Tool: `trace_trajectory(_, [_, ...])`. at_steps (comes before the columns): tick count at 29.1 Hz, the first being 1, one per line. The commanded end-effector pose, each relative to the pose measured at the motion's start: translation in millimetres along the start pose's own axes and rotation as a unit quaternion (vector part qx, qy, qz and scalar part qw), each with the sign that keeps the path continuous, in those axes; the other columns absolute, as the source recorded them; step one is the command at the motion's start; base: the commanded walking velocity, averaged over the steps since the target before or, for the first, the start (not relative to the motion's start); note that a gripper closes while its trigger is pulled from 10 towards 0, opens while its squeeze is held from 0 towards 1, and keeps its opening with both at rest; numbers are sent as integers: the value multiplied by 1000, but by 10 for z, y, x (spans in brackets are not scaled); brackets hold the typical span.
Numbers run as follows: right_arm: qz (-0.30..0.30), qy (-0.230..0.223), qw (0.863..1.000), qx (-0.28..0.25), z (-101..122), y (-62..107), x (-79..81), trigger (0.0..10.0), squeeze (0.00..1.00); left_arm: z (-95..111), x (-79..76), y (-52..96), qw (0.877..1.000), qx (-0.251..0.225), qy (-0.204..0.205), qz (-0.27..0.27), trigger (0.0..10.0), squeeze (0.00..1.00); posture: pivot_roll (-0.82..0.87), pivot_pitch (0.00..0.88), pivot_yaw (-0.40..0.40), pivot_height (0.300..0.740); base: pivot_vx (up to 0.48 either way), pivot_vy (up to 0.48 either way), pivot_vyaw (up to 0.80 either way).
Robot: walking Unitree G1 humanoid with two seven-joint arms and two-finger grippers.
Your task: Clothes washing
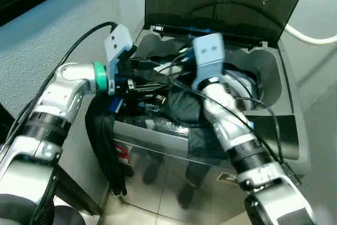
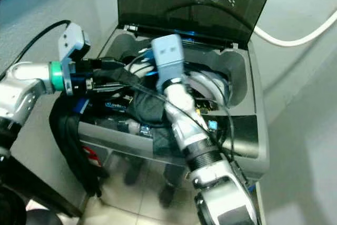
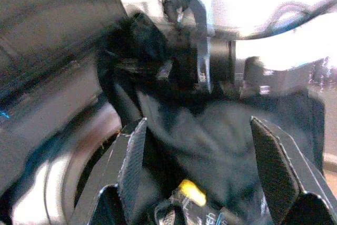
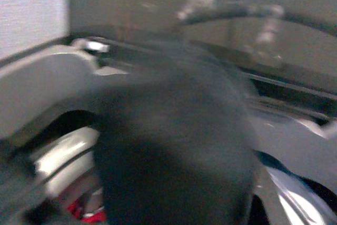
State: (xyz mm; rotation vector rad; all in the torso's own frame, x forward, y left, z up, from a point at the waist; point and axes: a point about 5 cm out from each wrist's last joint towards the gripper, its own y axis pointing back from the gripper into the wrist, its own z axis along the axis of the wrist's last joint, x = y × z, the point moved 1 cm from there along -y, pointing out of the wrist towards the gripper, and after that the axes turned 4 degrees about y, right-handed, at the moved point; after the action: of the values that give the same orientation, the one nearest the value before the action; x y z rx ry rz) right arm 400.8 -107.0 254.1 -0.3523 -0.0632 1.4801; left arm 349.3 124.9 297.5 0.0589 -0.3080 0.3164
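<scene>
Over the open top of the washing machine (image 1: 287,130) I have both arms reaching in. Its dark tinted lid (image 1: 226,3) stands raised at the far side, with the grey plastic deck and round drum mouth below. My left tool (image 3: 197,156) comes in from the left, its two black fingers (image 3: 131,162) set apart, with dark cloth lying between them but not pinched. My right tool (image 2: 158,85) reaches toward the middle of the opening; dark fabric hides its fingers in the blurred right wrist view, but they are closed on it. The dark garment (image 1: 181,106) is bunched over the near rim, part of it hanging down the front panel, and another dark piece (image 1: 105,146) drapes down the machine's left near corner. I judge the loading step is in hand: the clothes are at the mouth, not yet down in the drum. My right tool already has a pinch on that limp, soft, matte cloth; next I would need a lift and a push inward past the smooth rim, keeping clear of my own cables (image 1: 174,77).
</scene>
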Motion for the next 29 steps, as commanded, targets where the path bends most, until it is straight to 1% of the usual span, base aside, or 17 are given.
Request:
trace_trajectory(1, [-91,17,995,-48,176,-93,-368,10000,1000,142,-145,-24,999,-36,-5,-22,10000,1000,112,49,18,740,0,0,0])
trace_trajectory(4, [-134,56,986,-79,281,-115,-570,10000,1000,210,-202,-16,998,-52,-7,-16,10000,1000,112,49,18,740,0,0,0])
trace_trajectory(7, [-134,56,986,-79,281,-115,-570,10000,1000,210,-202,-16,998,-52,-7,-16,10000,1000,112,49,18,740,0,0,0])
trace_trajectory(8, [-147,89,981,-94,328,-124,-648,10000,1000,234,-231,-9,998,-58,-8,-10,10000,0,108,47,22,740,0,0,0])
trace_trajectory(9, [-143,134,975,-108,366,-138,-674,10000,1000,262,-286,8,998,-66,-1,-9,10000,0,108,47,22,740,0,0,0])
trace_trajectory(10, [-143,134,975,-108,366,-138,-674,10000,1000,262,-286,8,998,-66,-1,-9,10000,0,108,47,22,740,0,0,0])
trace_trajectory(11, [-138,166,969,-117,388,-147,-685,10000,1000,279,-326,21,997,-70,5,-8,10000,0,108,47,22,740,0,0,0])
trace_trajectory(12, [-44,203,970,-126,372,-148,-491,10000,0,296,-375,44,997,-75,10,-5,10000,0,108,42,24,740,0,0,0])
trace_trajectory(13, [-44,203,970,-126,372,-148,-491,10000,0,296,-375,44,997,-75,10,-5,10000,0,108,42,24,740,0,0,0])
trace_trajectory(14, [50,226,965,-126,328,-119,-293,10000,0,305,-407,59,997,-77,14,-4,10000,0,108,42,24,740,0,0,0])
trace_trajectory(15, [133,228,957,-117,278,-64,-126,10000,0,308,-425,73,997,-78,16,1,10000,0,108,42,24,740,0,0,0])
trace_trajectory(16, [133,228,957,-117,278,-64,-126,10000,0,308,-425,73,997,-78,16,1,10000,0,108,42,24,740,0,0,0])
trace_trajectory(17, [182,226,950,-113,244,-25,-27,10000,0,315,-448,87,997,-78,19,6,10000,0,108,42,24,740,0,0,0])
trace_trajectory(18, [182,226,950,-113,244,-25,-27,10000,0,315,-448,87,997,-78,19,6,10000,0,108,42,24,740,0,0,0])
trace_trajectory(20, [265,203,938,-93,184,66,105,10000,0,342,-499,109,996,-82,27,11,10000,0,109,38,23,740,0,0,0])
trace_trajectory(23, [300,201,928,-88,168,103,146,10000,0,360,-525,118,996,-86,32,13,10000,0,110,36,19,740,0,0,0])
trace_trajectory(29, [301,204,926,-97,211,91,123,10000,0,363,-542,120,995,-87,35,15,10000,0,110,34,17,740,0,0,0])
